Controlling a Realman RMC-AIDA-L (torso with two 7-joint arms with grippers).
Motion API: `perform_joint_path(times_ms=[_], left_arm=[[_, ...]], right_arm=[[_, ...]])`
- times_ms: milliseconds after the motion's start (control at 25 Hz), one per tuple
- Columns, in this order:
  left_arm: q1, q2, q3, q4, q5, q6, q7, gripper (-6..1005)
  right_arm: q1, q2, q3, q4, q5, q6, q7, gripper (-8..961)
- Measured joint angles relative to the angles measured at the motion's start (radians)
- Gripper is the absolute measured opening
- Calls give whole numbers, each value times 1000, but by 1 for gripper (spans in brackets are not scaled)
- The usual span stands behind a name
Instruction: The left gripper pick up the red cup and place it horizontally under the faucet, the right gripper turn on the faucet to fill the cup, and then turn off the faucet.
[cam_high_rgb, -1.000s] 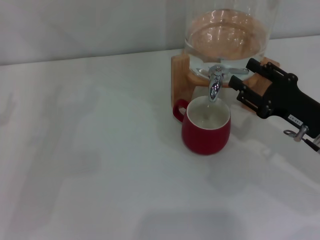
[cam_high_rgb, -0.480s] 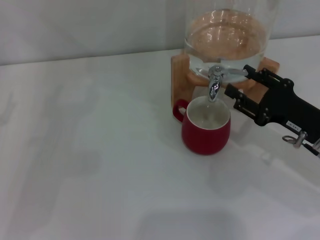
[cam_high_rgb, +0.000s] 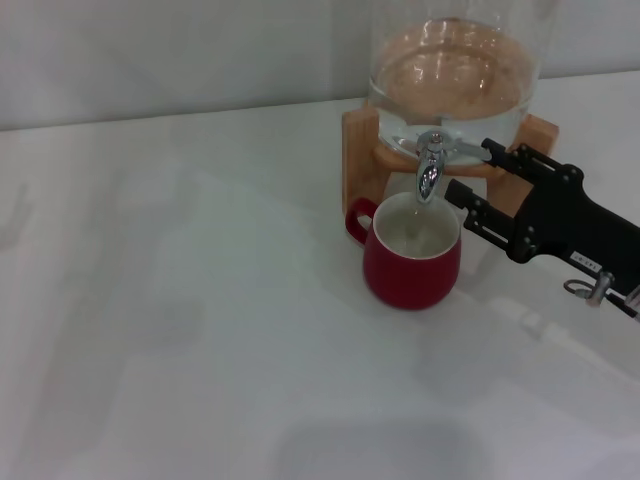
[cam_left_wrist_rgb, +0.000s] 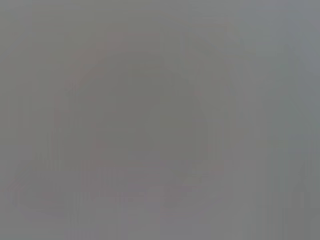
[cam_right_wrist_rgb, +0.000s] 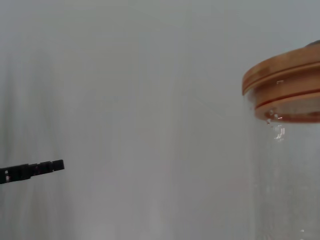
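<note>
Right pincer (cam_high_rgb: 467, 172) closes in on the faucet (cam_high_rgb: 431, 165).
Open, empty, it has edged nearer the lever; red cup (cam_high_rgb: 411, 249) waits upright beneath.

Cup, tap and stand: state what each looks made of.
Cup: likely glazed ceramic, glossy red outside with a creamy inside. Tap: polished metal by its mirror-like chrome shine. Stand: wood, light brown and matte. The right gripper, open beside the tap, looks like black plastic or metal.
</note>
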Motion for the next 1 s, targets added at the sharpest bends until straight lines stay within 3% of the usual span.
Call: perform_joint_path(times_ms=[1000], left_arm=[[-2,1,5,0,0,1,2,875]], right_arm=[[-2,-7,-1,-4,-60,52,7,621]])
